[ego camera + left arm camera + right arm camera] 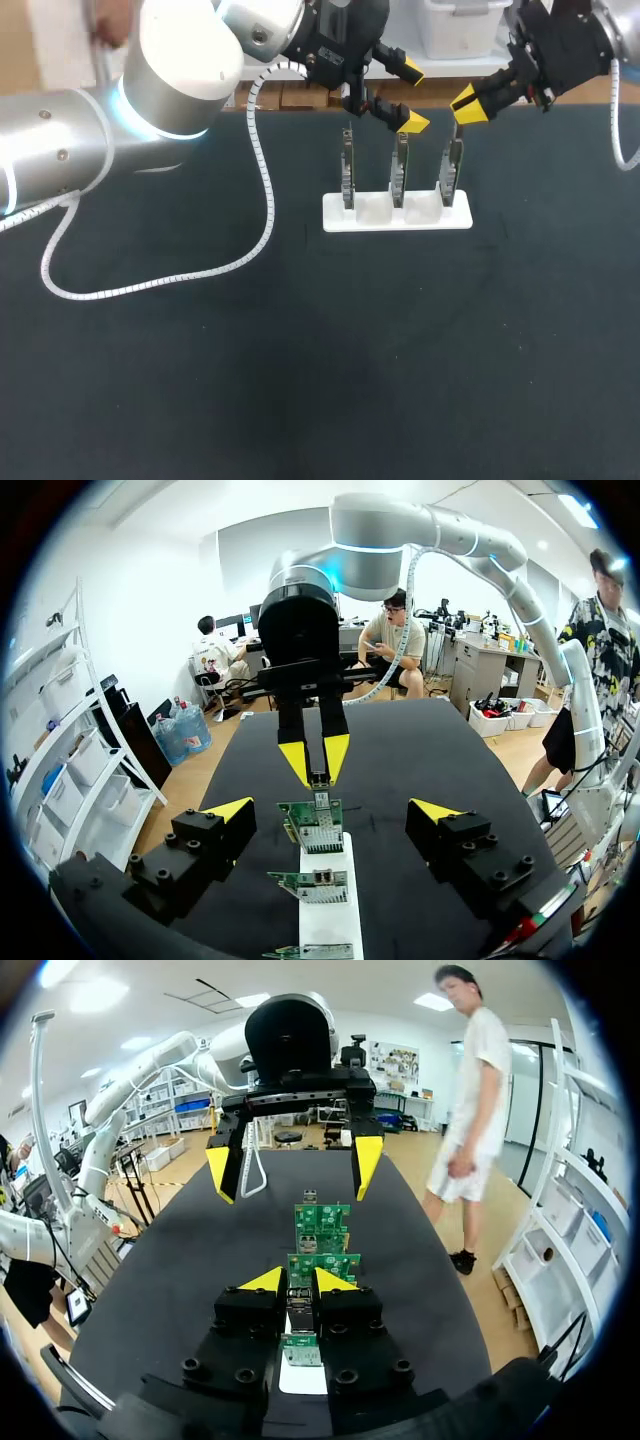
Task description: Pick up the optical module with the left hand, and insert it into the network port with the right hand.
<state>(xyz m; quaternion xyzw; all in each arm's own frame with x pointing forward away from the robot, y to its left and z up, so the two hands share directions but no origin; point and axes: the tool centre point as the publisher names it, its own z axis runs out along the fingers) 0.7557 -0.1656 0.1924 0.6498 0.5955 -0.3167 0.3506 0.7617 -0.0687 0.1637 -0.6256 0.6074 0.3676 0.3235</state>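
- Head view: on the dark counter (300, 380), a white holder (397, 215) in the upper middle of the frame carries three upright circuit boards (400, 170). The left jaws stand wide open and empty just above the middle one. The right jaws, tips nearly together, hang over the end board (452, 170) at the right. The module cannot be made out here.
- Left wrist view: the left jaws are spread wide and grip nothing, with the row of boards under them. Ahead, the right jaws pinch a small module (321, 798) at the top edge of the end board (312, 830).
- Right wrist view: the right jaws are closed on the module (299, 1310), directly over the end board (300, 1348).
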